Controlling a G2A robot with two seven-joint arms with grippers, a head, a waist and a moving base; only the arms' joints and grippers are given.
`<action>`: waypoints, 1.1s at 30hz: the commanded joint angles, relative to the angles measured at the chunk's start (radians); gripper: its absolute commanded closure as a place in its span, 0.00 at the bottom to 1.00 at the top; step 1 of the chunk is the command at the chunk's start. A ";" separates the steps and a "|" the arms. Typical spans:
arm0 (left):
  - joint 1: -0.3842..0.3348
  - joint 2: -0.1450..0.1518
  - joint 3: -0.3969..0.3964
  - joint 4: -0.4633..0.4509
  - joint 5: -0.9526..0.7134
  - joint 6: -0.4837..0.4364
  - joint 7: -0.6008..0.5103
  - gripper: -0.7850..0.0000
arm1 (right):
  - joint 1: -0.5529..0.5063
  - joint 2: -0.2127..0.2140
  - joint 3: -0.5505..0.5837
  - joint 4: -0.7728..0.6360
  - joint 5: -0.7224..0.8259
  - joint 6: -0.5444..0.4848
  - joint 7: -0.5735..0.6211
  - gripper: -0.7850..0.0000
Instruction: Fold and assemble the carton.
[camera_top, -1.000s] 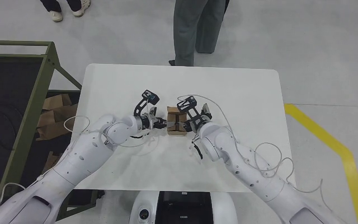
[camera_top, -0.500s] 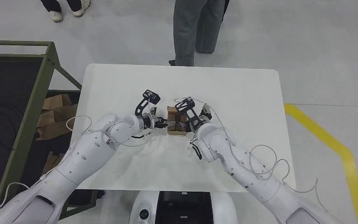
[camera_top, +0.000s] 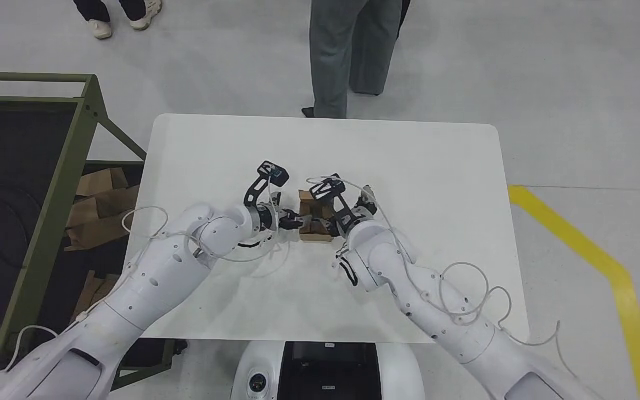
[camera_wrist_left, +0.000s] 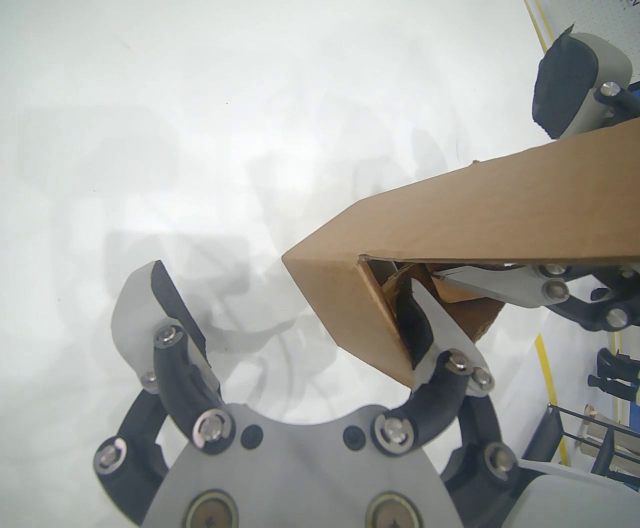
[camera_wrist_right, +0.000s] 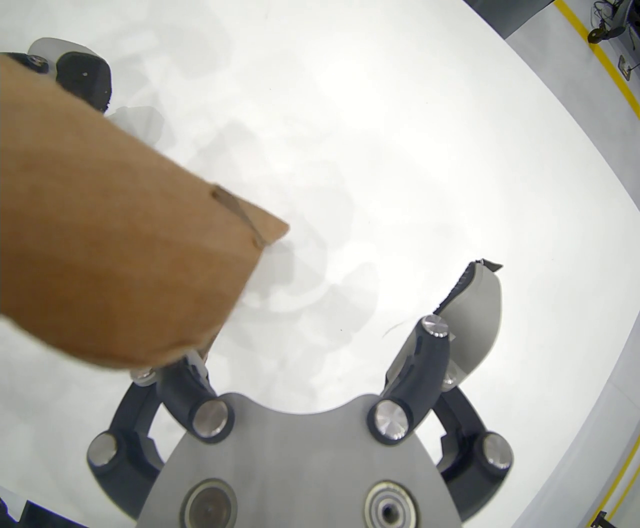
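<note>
Two sets of fingers work one carton (camera_wrist_left: 500, 215) over the bench (camera_wrist_left: 200, 100), and both sets are spread wide with nothing clamped. On the left fingers (camera_wrist_left: 440, 330), one finger is tucked inside the carton's open end, against the inner face of a side wall. The other finger hangs over bare bench, well apart from the cardboard. On the right fingers (camera_wrist_right: 475, 310), one finger sits behind the carton wall, mostly hidden. From the left wrist it shows poking in from the opposite side, just beside the left one, while its partner stands clear of the box. The carton therefore sits between the two sets, hooked from inside at one end. I can't tell if it rests on the bench or is lifted. The step looks like opening the tube out and squaring it; the end flaps are not yet folded shut. Next, probably one set must pinch a wall to steady the box. The other set then pulls out and pushes a flap inward, going slowly because thin cardboard buckles or slides.
</note>
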 joint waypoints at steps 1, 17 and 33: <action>0.002 -0.002 -0.003 -0.001 0.002 -0.002 0.000 0.00 | -0.002 -0.003 0.003 0.001 -0.002 0.000 0.001 0.00; 0.017 -0.015 -0.025 -0.005 0.020 -0.012 -0.013 0.00 | -0.019 -0.031 0.030 0.009 -0.040 -0.019 0.020 0.12; 0.027 -0.028 -0.045 -0.009 0.035 -0.020 -0.024 0.00 | -0.042 -0.053 0.061 0.013 -0.067 -0.046 0.021 0.13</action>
